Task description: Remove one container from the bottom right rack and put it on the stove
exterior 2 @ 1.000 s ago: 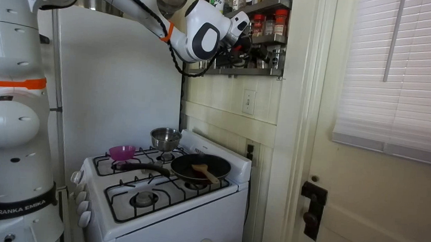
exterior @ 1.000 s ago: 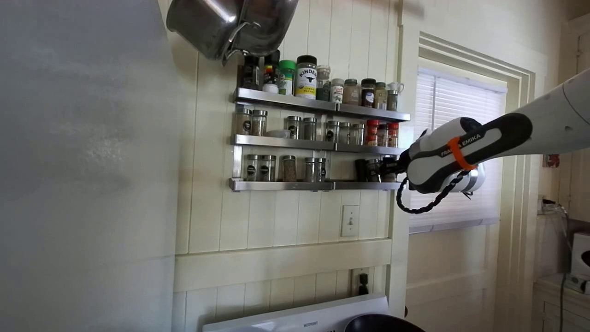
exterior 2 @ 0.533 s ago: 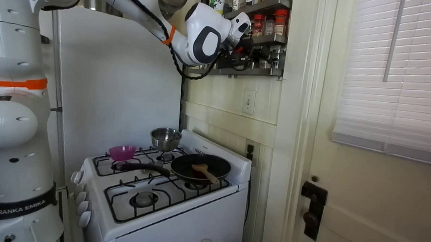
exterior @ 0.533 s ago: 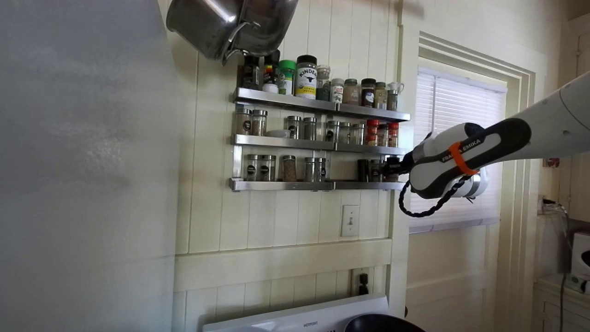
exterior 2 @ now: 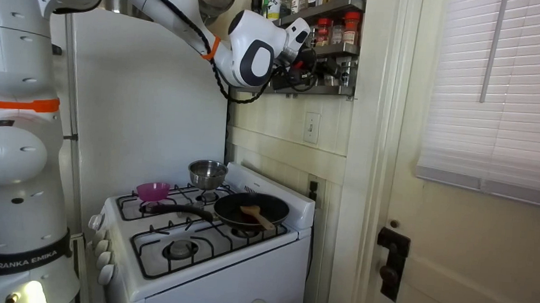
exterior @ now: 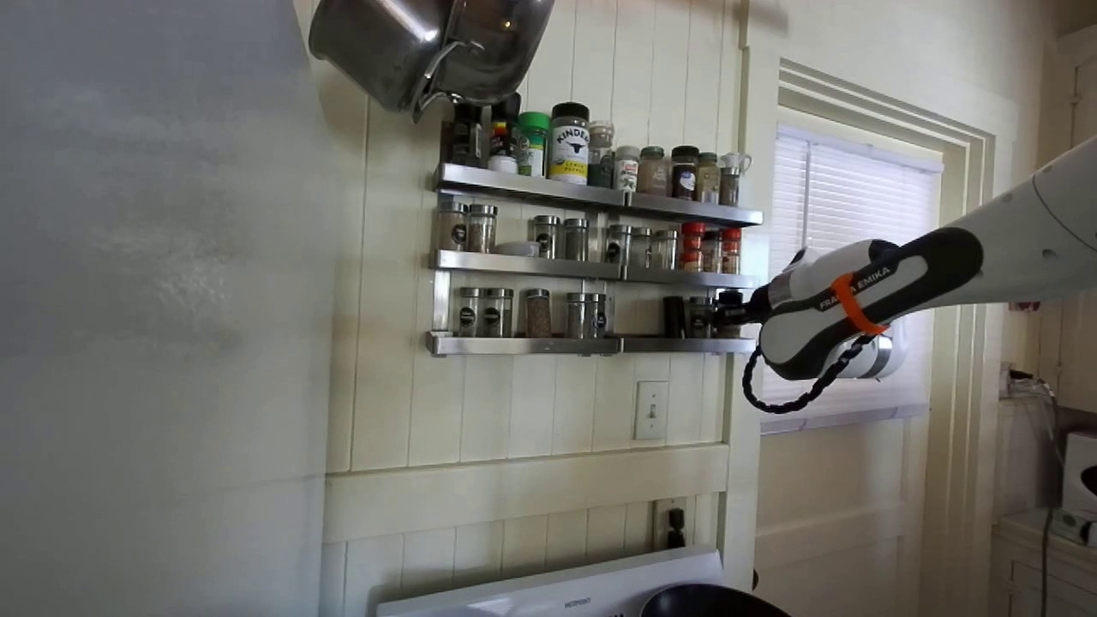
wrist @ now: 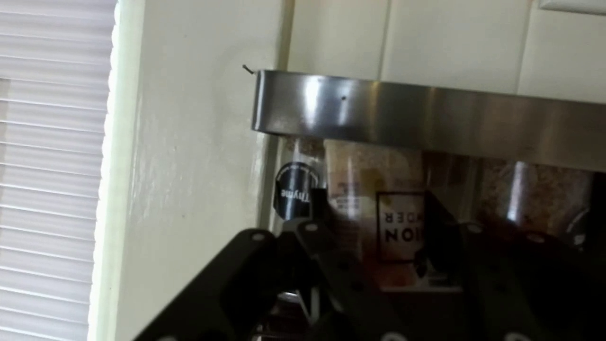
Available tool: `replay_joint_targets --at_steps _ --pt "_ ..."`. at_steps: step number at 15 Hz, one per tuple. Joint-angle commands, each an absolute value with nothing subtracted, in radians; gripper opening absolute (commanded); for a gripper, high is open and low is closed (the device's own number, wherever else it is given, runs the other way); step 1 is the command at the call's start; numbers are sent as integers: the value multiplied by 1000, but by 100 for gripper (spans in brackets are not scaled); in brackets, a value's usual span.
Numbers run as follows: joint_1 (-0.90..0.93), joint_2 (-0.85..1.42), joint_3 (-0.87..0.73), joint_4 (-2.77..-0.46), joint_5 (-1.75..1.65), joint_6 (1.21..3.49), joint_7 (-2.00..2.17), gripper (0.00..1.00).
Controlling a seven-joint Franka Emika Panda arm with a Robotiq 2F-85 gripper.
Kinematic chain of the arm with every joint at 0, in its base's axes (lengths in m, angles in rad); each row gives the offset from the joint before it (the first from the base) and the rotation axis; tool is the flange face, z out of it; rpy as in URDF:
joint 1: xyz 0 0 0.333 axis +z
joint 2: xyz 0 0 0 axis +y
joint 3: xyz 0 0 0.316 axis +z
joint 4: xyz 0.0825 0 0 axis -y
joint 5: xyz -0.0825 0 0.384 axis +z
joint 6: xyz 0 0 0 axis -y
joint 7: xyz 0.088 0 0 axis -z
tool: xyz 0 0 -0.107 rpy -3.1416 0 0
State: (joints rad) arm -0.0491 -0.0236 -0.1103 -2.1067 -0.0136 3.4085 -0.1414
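Observation:
The bottom right rack is a steel railed shelf (exterior: 686, 344), seen upside down in the wrist view (wrist: 402, 113). On it stand a black cylinder (exterior: 674, 317), a glass jar (exterior: 700, 317) and other jars partly hidden by the gripper. My gripper (wrist: 376, 204) is at these jars, with one finger on each side of an onion powder jar (wrist: 402, 227), very close to it. The right finger covers part of its label; pad contact is too dark to tell. The gripper also shows in an exterior view (exterior: 730, 314). The white stove (exterior 2: 224, 277) stands below.
A frying pan (exterior 2: 271, 203) with a wooden spatula (exterior 2: 257, 216), a steel bowl (exterior 2: 207, 175) and a pink bowl (exterior 2: 153, 191) are on the stove. A thyme jar (wrist: 293, 192) stands beside the onion powder jar. The middle shelf (exterior: 686, 277) is just above the gripper.
The wrist has moved lower and slightly right in an exterior view. The jars that leaned left beside the gripper stand straighter; the black cylinder straightened, then leans slightly again.

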Motion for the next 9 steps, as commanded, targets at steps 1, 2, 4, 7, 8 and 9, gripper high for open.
replay_joint_targets --at_steps 1,2,4,7,8,9 --pt "-59 -40 -77 -2150 92 3473 -284 23" --pt "-57 -41 -68 -2156 133 3490 -333 23" --pt "-45 -51 -47 -2180 208 3510 -411 23" --pt "-43 -25 -49 -2137 186 3488 -382 48" --pt "-41 -26 -43 -2139 192 3488 -388 48" --pt "-40 -28 -41 -2141 194 3489 -390 48"
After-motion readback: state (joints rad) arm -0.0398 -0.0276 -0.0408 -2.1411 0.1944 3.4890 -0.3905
